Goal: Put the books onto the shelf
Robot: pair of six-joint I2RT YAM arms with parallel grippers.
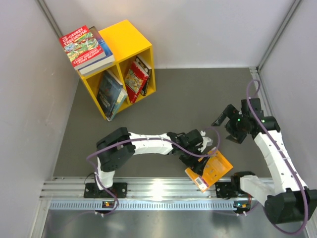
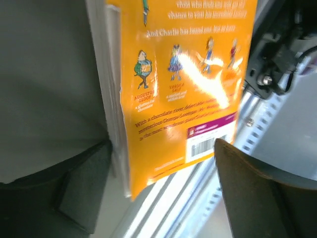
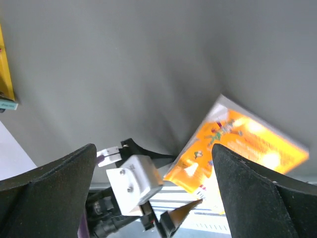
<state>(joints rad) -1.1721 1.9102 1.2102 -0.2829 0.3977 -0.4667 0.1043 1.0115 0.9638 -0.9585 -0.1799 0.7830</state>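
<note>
The yellow shelf [image 1: 126, 42] stands at the back left with two compartments. Books lean in its left [image 1: 110, 94] and right [image 1: 136, 79] compartments, and a stack with a red cartoon cover [image 1: 84, 47] lies on its top. An orange book [image 1: 212, 169] lies back cover up at the mat's near edge, one corner over the rail. My left gripper [image 1: 200, 154] is open around that book's barcode corner [image 2: 178, 99], with a dark finger [image 2: 84, 188] on each side. My right gripper [image 1: 232, 118] hangs open and empty above the mat, with the orange book [image 3: 242, 144] below it.
An aluminium rail [image 1: 148, 191] runs along the near edge under the arm bases. White walls close in the grey mat [image 1: 198, 99] on the left, back and right. The left arm's white wrist block [image 3: 133, 183] shows in the right wrist view.
</note>
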